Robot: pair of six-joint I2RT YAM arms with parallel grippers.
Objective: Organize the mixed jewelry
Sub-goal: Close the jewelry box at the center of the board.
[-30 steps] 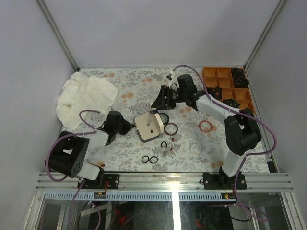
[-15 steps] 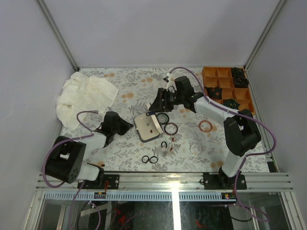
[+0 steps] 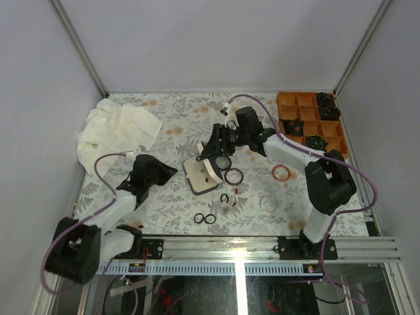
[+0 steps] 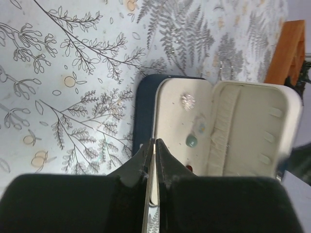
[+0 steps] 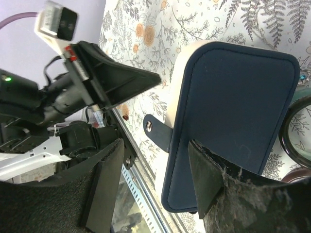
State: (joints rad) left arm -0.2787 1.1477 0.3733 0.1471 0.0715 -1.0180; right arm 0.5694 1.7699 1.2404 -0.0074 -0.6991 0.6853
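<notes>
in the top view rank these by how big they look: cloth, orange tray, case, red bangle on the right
Largest to smallest:
1. cloth
2. orange tray
3. case, lying open
4. red bangle
All lie on the same table, so nearness to the camera hardly skews the order.

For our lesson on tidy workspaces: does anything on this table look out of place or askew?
Yes. Pieces lie scattered on the tablecloth beside the open navy case: a reddish bangle, two black rings, a thin wire hoop. A white cloth sits crumpled in the far left corner.
</notes>
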